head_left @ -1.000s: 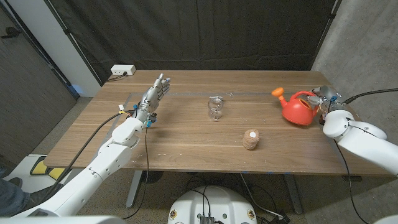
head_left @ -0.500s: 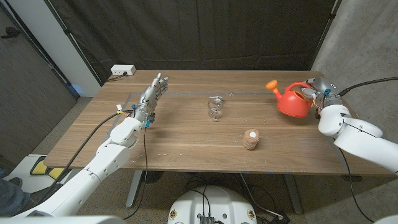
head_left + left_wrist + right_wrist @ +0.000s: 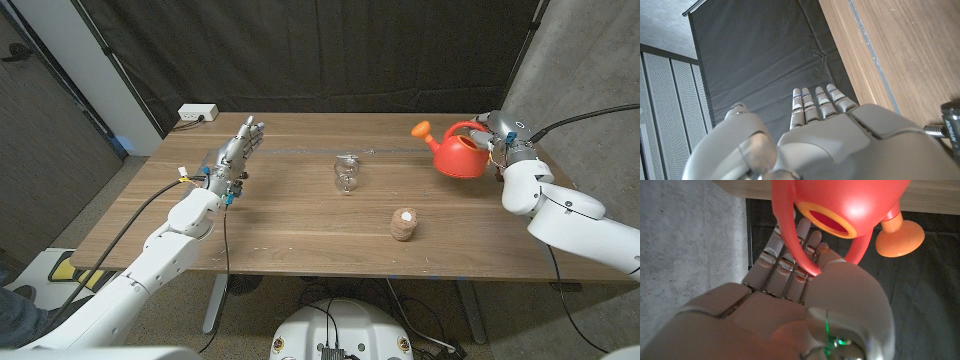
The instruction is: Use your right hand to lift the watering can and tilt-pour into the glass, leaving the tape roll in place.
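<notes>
The red watering can [image 3: 460,155] with an orange spout hangs above the table's far right, spout pointing toward the middle. My right hand [image 3: 497,140] grips its handle; in the right wrist view the red watering can [image 3: 840,210] sits against the hand [image 3: 805,295], the handle running between thumb and fingers. A clear glass [image 3: 346,174] stands near the table's centre, well left of the can. A tape roll [image 3: 403,225] stands nearer the front edge, to the right of the glass. My left hand [image 3: 236,153] is held open over the far left, fingers [image 3: 815,102] straight.
A white power strip [image 3: 197,113] lies at the table's back left corner. A dark curtain hangs behind the wooden table [image 3: 300,215], and a concrete wall stands at the right. A pale line [image 3: 300,150] runs across the tabletop's back part.
My right hand has lifted the watering can off the table and carried it left toward the glass. The left hand has shifted slightly up.
</notes>
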Controlling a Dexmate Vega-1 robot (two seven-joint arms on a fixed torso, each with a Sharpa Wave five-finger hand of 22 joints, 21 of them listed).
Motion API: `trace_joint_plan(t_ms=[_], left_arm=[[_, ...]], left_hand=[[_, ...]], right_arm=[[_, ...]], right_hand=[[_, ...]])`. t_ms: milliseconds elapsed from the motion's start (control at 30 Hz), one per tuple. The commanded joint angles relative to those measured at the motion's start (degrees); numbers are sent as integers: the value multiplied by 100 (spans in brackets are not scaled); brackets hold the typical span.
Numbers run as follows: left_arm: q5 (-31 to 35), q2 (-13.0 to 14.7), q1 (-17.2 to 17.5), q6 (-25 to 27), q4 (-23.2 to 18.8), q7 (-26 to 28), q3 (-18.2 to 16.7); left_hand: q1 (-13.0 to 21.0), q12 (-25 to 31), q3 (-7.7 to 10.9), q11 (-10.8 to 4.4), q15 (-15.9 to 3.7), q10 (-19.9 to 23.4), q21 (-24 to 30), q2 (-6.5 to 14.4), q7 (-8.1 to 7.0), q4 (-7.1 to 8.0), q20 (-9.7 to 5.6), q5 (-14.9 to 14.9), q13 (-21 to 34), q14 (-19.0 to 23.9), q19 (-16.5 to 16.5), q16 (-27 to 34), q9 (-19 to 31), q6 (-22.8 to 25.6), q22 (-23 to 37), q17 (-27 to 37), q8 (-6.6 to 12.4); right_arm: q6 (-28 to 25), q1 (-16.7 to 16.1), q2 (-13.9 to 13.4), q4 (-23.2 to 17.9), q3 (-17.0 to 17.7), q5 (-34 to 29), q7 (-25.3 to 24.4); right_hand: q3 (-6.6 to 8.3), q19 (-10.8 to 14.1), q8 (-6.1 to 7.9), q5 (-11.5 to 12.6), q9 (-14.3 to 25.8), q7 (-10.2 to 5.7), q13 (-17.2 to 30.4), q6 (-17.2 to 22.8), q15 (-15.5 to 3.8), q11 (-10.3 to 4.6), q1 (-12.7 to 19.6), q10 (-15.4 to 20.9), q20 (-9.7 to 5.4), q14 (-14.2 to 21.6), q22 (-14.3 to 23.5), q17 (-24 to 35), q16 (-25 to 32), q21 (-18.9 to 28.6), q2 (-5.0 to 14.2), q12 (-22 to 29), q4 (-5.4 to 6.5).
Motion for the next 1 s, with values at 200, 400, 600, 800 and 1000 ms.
trace_joint_plan(t_ms=[200,400,600,800,1000], left_arm=[[1,170,224,-59,-166,4,-166],[44,231,280,-28,-261,26,-188],[186,270,336,-28,-331,135,-203],[420,358,329,-62,-325,154,-180],[545,425,311,-105,-330,84,-147]], left_hand=[[71,-10,-24,12,-2,-9,-29,-20,-27,-15,26,-24,27,5,-11,-10,22,12,15,2,-14],[81,-14,-27,11,-1,-12,-31,-21,-13,-19,24,-29,27,1,-14,-13,22,6,15,1,-21],[195,-31,-29,116,60,-38,-35,-61,16,-90,-23,-42,27,47,-12,-5,22,-1,9,-9,-35],[464,-66,-60,141,62,-107,-99,-247,85,-282,-112,-46,25,-14,-148,-47,22,-233,-7,-27,-125],[705,-115,-53,143,63,-266,-149,-330,75,-430,-101,-44,26,-146,-329,-82,25,-364,-9,-30,-152]], right_arm=[[-541,270,-183,-661,-420,-891,542],[-711,323,-295,-822,-618,-1348,665],[-782,444,-334,-887,-883,-1844,913],[-838,524,-310,-955,-1077,-2313,1185],[-854,664,-291,-995,-1329,-2941,1590]], right_hand=[[55,-79,-43,28,92,-36,68,-99,-377,-70,-83,-9,-582,9,63,34,-25,91,20,-15,130],[96,-122,-33,33,144,-12,100,-102,-388,-87,-87,6,-589,1,83,57,-29,123,18,0,179],[128,-126,-24,34,181,-7,122,-95,-393,-91,-80,30,-592,13,99,71,-26,159,13,16,205],[164,-104,-19,34,222,23,144,-97,-403,-84,-63,42,-593,49,118,62,-28,213,8,29,222],[194,-85,-13,33,256,35,162,-96,-408,-68,-40,67,-594,89,132,60,-23,258,0,45,224]])
